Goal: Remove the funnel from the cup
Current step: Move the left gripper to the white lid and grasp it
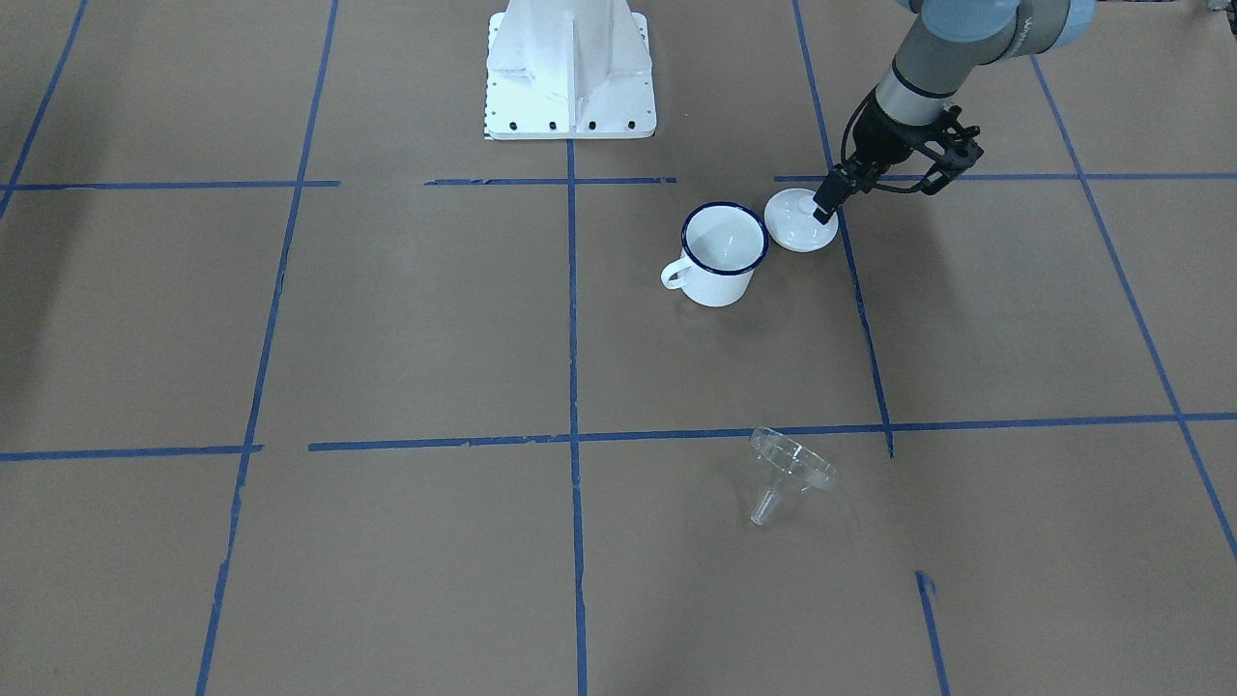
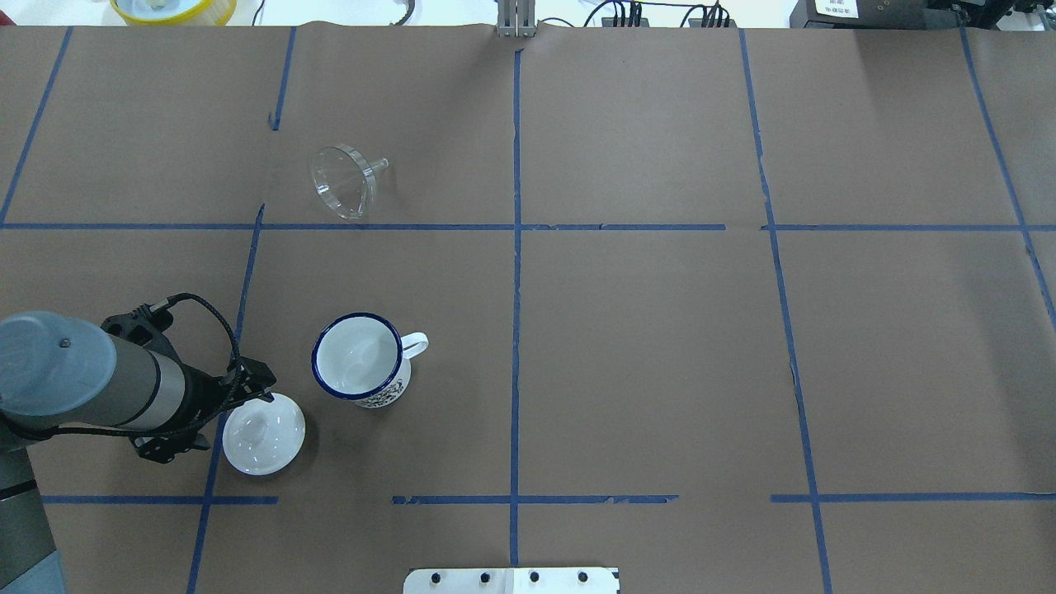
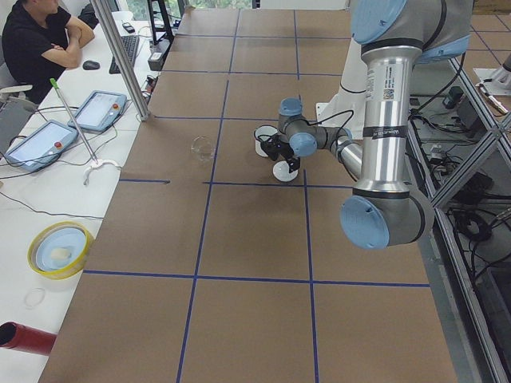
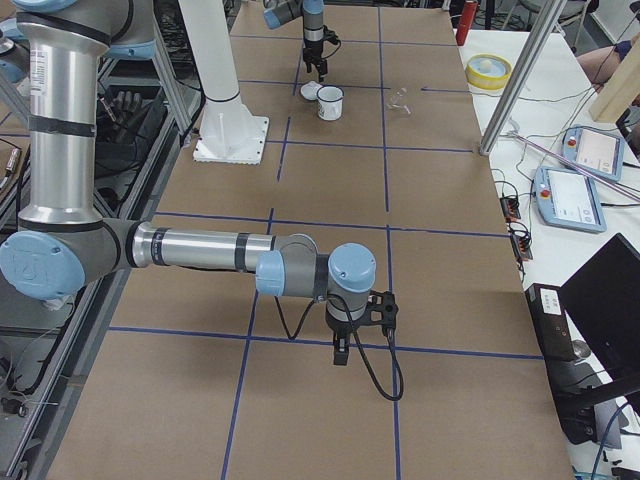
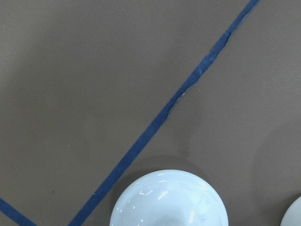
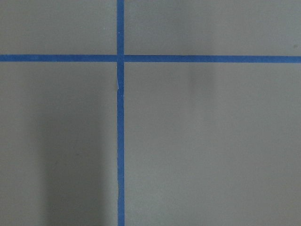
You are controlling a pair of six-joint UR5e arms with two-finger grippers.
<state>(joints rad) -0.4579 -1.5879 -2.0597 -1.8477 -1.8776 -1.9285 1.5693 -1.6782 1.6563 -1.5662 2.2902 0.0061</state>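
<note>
The clear funnel [image 1: 792, 469] lies on its side on the brown table, far from the cup, spout along the surface; it also shows in the overhead view [image 2: 342, 181]. The white cup [image 1: 723, 253] with a dark blue rim stands upright and empty [image 2: 360, 363]. My left gripper [image 1: 824, 208] hangs low over the edge of the white lid [image 1: 794, 227] beside the cup, its fingers are open and hold nothing [image 2: 262, 389]. My right gripper [image 4: 341, 352] hovers over bare table far from these things; it is open.
The white lid [image 2: 264, 433] lies flat next to the cup on the side away from its handle and fills the bottom of the left wrist view [image 5: 169, 200]. The robot's white base [image 1: 570, 72] stands behind the cup. A yellow bowl [image 3: 60, 249] sits off the table.
</note>
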